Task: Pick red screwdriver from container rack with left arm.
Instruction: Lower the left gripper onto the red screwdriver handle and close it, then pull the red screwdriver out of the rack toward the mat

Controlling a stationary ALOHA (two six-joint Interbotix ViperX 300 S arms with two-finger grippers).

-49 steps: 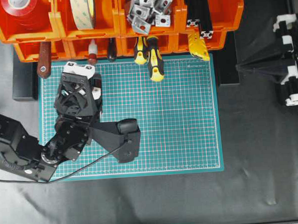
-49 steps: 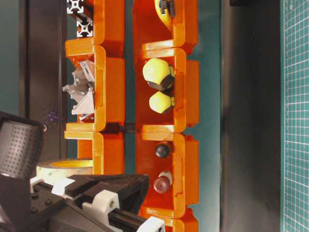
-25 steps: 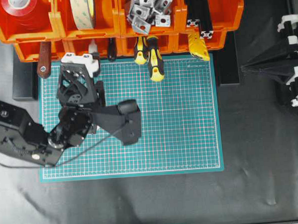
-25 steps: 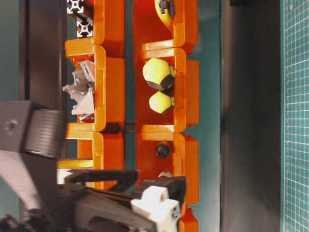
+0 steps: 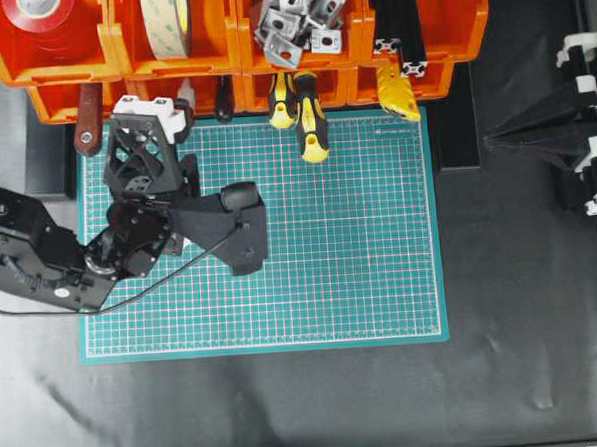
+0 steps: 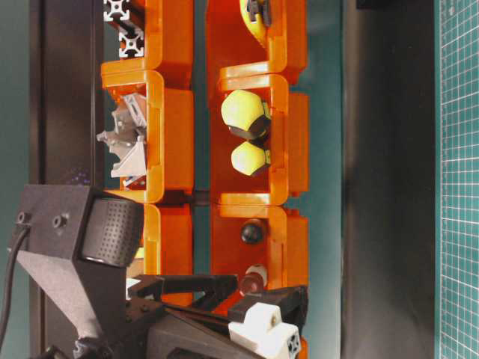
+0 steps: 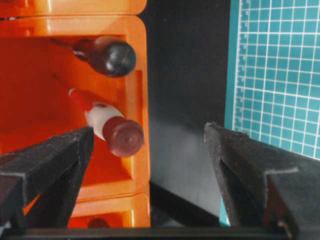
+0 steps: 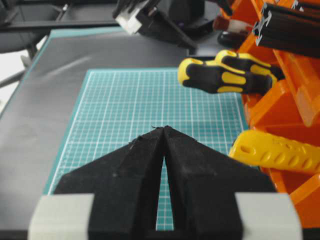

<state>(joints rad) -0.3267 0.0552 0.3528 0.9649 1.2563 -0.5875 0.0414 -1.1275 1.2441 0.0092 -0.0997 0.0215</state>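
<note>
The red screwdriver (image 7: pixel 112 130) lies in a lower bin of the orange container rack (image 7: pixel 140 80), dark red end cap pointing out. It also shows in the table-level view (image 6: pixel 252 282), and its whitish band shows in the overhead view (image 5: pixel 184 87). My left gripper (image 7: pixel 150 150) is open. The cap sits between its fingers, close to the left finger (image 7: pixel 50 160), and is not gripped. In the overhead view the left gripper (image 5: pixel 154 109) is at the front of the rack (image 5: pixel 237 41). My right gripper (image 8: pixel 163 129) is shut and empty, parked at the right (image 5: pixel 492 140).
A black round-handled tool (image 7: pixel 107 55) lies in the same bin. A dark red flat handle (image 5: pixel 87 119) sticks out to the left. Two yellow-and-black screwdrivers (image 5: pixel 308 113) and a yellow tool (image 5: pixel 399 93) jut over the green cutting mat (image 5: pixel 330 242).
My left gripper has moved up to the rack front, and its open fingers now stand by the red screwdriver's cap. The right arm has barely shifted.
</note>
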